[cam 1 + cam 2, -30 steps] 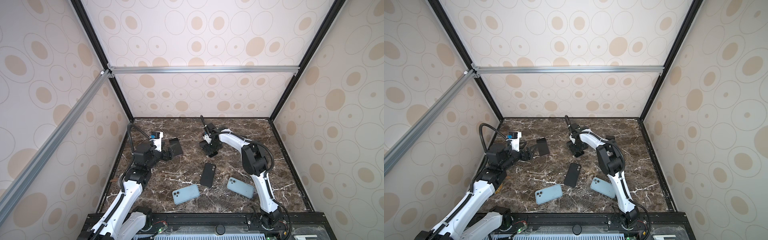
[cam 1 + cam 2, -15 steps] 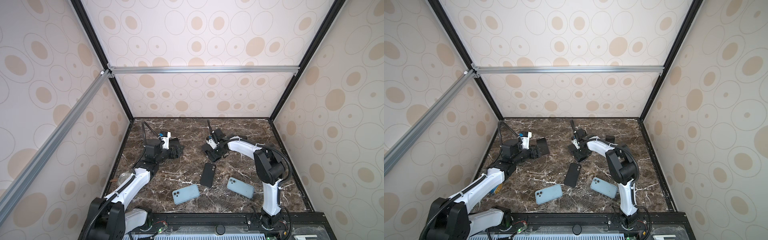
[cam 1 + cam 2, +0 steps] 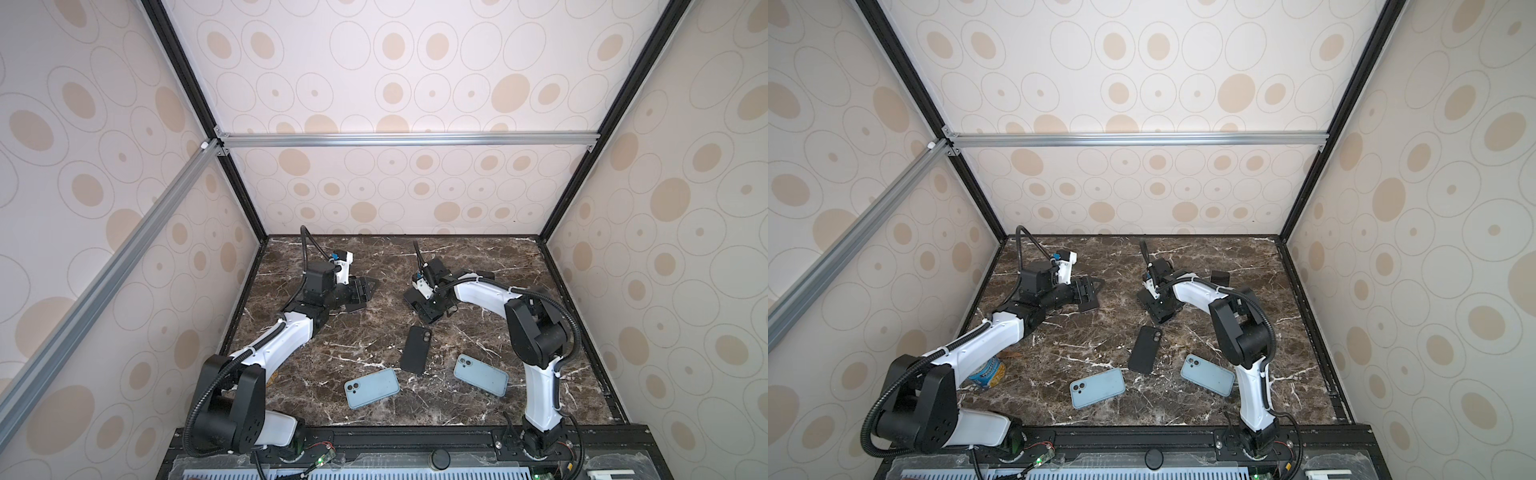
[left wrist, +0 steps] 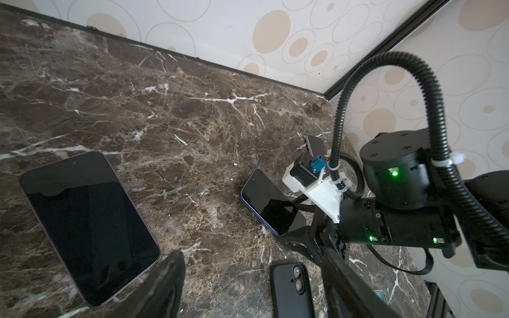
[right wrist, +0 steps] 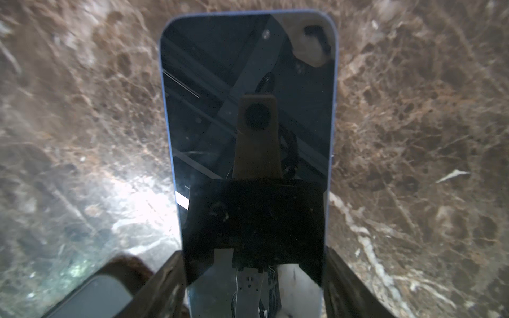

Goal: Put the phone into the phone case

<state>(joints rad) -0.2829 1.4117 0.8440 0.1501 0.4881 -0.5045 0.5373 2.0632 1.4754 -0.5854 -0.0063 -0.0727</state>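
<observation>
Phone (image 5: 248,82), blue-edged and screen up, lies flat on the marble table (image 3: 498,257) toward the back of the cell. Its near end sits between the fingers (image 5: 168,278) of the right gripper (image 5: 253,258). The fingers flank its long edges closely, but the wrist view is too dark there to tell whether they clamp the phone or stand just clear.

Black case (image 3: 415,349), camera side up, lies near the phone toward the front. It sits between the left pale-blue slab (image 3: 371,387) and the right pale-blue slab (image 3: 481,375). Left gripper (image 4: 252,261), jaws apart and empty, is raised well above the table beside a second phone (image 4: 88,225), which is purple-edged and well apart from the case.

Hazards:
- **Hold at one end:** a grip on thin, smooth edges near one end lets the phone pivot or slip out on lifting.
- **Uneven closing:** fingers that close off-square would push the phone across the polished marble instead of catching it.
- **Case face down:** as it lies, the cavity is judged to face the table, so pressing the phone onto it would seat nothing.
- **Case unheld:** nothing holds the case, so it would slide away under insertion force.
</observation>
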